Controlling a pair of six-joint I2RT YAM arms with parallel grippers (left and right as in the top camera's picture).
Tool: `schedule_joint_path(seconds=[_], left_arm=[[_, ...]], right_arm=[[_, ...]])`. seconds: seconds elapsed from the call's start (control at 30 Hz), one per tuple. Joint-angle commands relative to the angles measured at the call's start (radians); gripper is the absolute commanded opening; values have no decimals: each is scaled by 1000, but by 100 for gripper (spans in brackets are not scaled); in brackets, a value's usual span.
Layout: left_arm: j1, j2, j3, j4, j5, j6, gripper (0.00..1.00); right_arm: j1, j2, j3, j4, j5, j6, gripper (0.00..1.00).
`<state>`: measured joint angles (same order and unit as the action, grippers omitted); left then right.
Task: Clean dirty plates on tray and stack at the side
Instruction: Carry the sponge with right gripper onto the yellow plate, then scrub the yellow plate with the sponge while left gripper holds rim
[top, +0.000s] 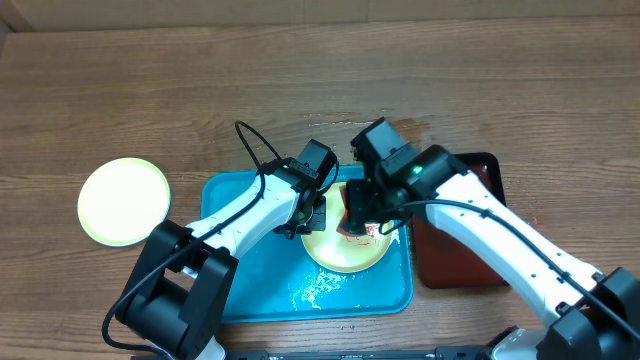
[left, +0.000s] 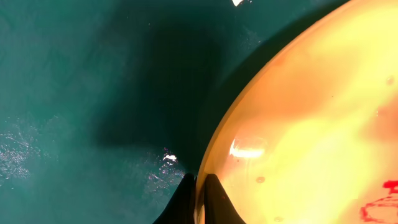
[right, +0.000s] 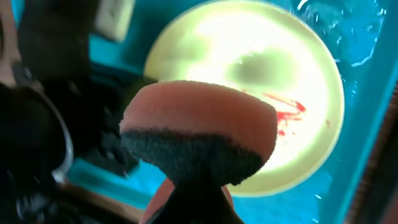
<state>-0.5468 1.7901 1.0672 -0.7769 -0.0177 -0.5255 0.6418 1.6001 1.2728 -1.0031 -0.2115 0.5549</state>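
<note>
A pale yellow plate (top: 350, 255) with red smears (right: 287, 116) lies on the turquoise tray (top: 250, 295), near its right end. My left gripper (top: 312, 214) is shut on this plate's left rim; in the left wrist view its dark fingertips (left: 214, 200) pinch the edge of the plate (left: 311, 124) over the tray floor (left: 74, 93). My right gripper (right: 198, 190) is shut on an orange sponge (right: 199, 127) with a dark scouring face, held well above the plate (right: 249, 56). In the overhead view the sponge (top: 357, 216) hangs over the plate's far part. A second pale plate (top: 124, 201) rests on the table to the left of the tray.
A dark red-brown tray (top: 470, 240) sits right of the turquoise one, under my right arm. Wet foam patches (top: 318, 288) lie on the turquoise tray floor in front of the plate. Wooden table surrounds both trays.
</note>
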Motion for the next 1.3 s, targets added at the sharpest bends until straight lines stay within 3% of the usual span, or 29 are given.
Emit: schedule_joint_path(seconds=[0.0,0.27,0.63,0.93,1.27], left_arm=[[-3,39,-8,-2,-12,-29,4],[-3,39,-8,-6,-16,-29,4],[-1,39,-8,-14,-16,-41,4],[45,39,-8,-2,-57,-51,4],[154,39,-8,106,412,114,4]], right_arm=[[4,57,-12,12,105,195,4],[7,224,-12,87,92,321,4],[31,243,-35,238,94,541,4],[30,243,-156,315,39,536,4],[31,243,-161,315,4,503,4]])
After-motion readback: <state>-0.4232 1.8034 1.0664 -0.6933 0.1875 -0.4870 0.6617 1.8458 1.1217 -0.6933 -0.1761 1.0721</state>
